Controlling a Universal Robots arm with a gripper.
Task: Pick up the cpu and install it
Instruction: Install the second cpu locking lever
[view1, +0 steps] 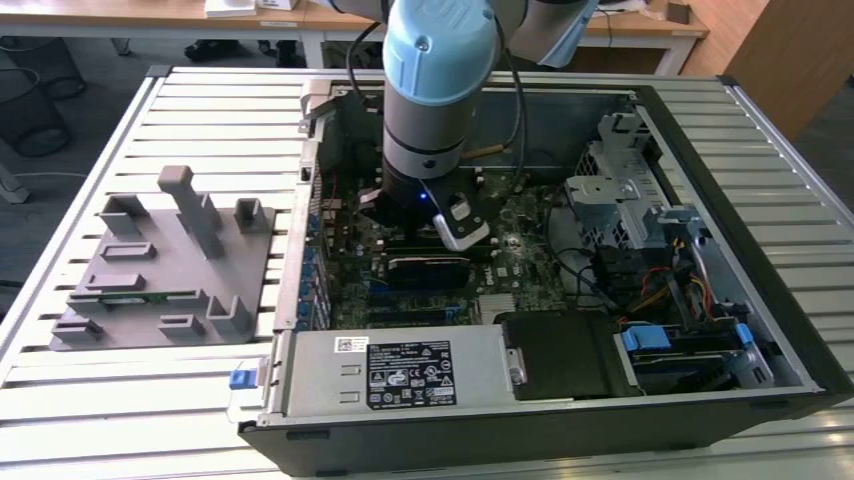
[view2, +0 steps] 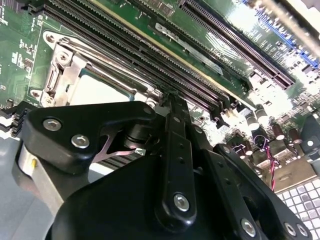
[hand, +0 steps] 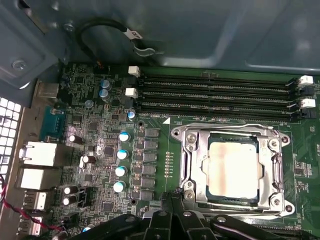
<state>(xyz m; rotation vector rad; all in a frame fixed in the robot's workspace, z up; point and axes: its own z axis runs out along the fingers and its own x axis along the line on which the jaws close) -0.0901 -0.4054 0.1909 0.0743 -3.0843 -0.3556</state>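
The jaws (view2: 172, 100) are pressed together with nothing pinched between them, tips hovering right at the edge of the CPU socket frame (hand: 187, 165), as seen in both wrist views. The cpu (hand: 233, 170) is already seated flat in the socket, its silver top showing a pale smudged patch, and the metal frame around it looks closed over the chip. In the second wrist view the same cpu (view2: 97, 92) sits just beyond the black jaw linkage.

Just beside the socket, a row of long black memory slots (hand: 215, 95) with white end clips can be seen, and a column of small blue-topped capacitors (hand: 121, 160) runs along the other side on the green motherboard (hand: 95, 150).

In the exterior view the arm (view1: 434, 90) is reaching straight down into the open computer case (view1: 747, 180), which lies on a slatted desk (view1: 214, 110). A grey plastic tray with upright posts (view1: 160, 265) rests on the desk toward the exterior view's left, close beside the case.
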